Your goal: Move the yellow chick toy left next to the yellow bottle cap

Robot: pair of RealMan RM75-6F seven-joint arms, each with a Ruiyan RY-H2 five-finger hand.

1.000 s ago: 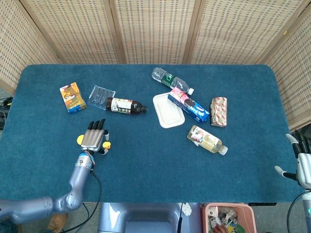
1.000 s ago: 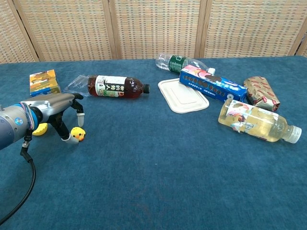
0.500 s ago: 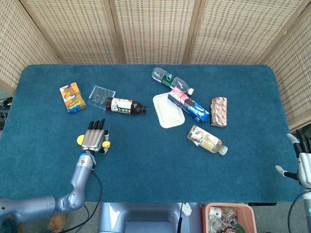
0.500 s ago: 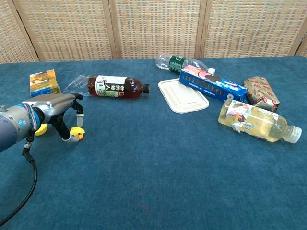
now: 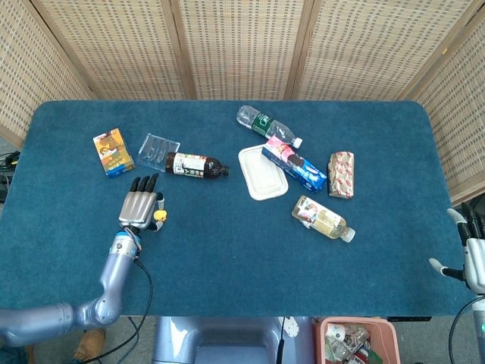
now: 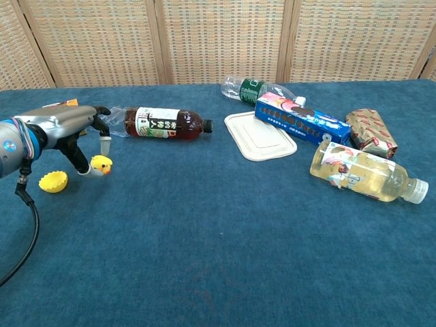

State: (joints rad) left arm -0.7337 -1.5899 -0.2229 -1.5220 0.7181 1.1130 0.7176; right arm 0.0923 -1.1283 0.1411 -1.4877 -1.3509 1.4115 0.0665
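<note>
Left hand (image 6: 71,133) was doing the work at this moment, reaching in low over the near left part of the table with its thumb and a finger pinching the yellow chick toy (image 6: 101,164). From the chest view the chick looked to be at or just above the cloth, and I couldn't say for sure whether it was resting on it or hanging a hair off. That two-point pinch made sense for something so small and round; a full grasp would probably just squirt it out. Just beside it, nearer the left edge, sat the yellow bottle cap (image 6: 53,181), open side up, close to the chick but not touching. In the head view the hand (image 5: 139,208) covered the cap completely, so only the chick (image 5: 159,216) peeked out by the fingers. My read was that the move was still under way, with carrying the chick further left toward the cap and letting go as what remained. Further out, the brown tea bottle (image 6: 167,122) and the small orange box (image 5: 113,152) lay behind the hand, near enough that a sloppy retreat could bump them. Right hand (image 5: 473,254) sat way off at the far right edge, fingers apart, holding nothing.
</note>
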